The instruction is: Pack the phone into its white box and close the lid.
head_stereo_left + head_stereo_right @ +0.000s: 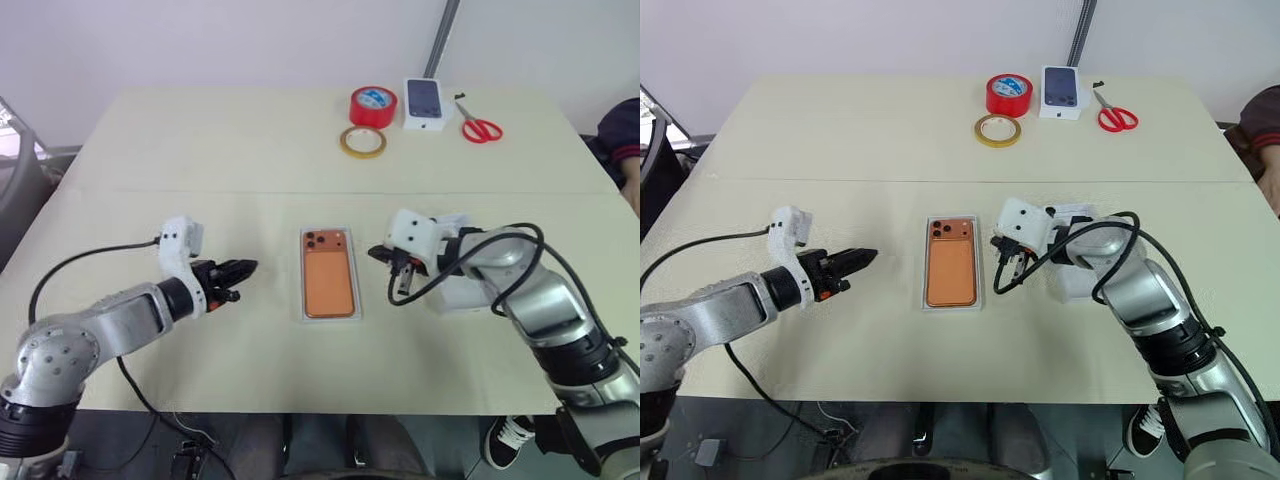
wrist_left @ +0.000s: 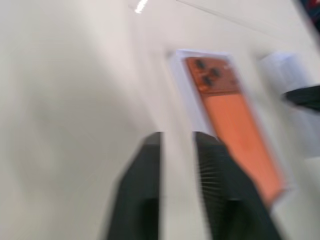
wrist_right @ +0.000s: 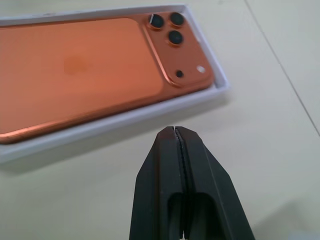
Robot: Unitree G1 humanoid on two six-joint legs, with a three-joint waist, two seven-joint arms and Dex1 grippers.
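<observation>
The phone (image 1: 330, 277) lies face down in the white box (image 1: 305, 312) at bench (image 1: 200, 150) centre, lid not on. Left gripper (image 1: 243, 268) at its 9 o'clock, fingers together, empty. Right gripper (image 1: 383, 254) at 3 o'clock, also pinched together, empty. White lid (image 1: 455, 296) sits under the right arm. Risk: arm sweeps or knocks the lid, or nudges the tray askew.

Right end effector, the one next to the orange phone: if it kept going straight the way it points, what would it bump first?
Probably the white box's rim. The right end effector is shut and aims at the box's side near the phone's camera corner, though it might touch the table just before.
</observation>
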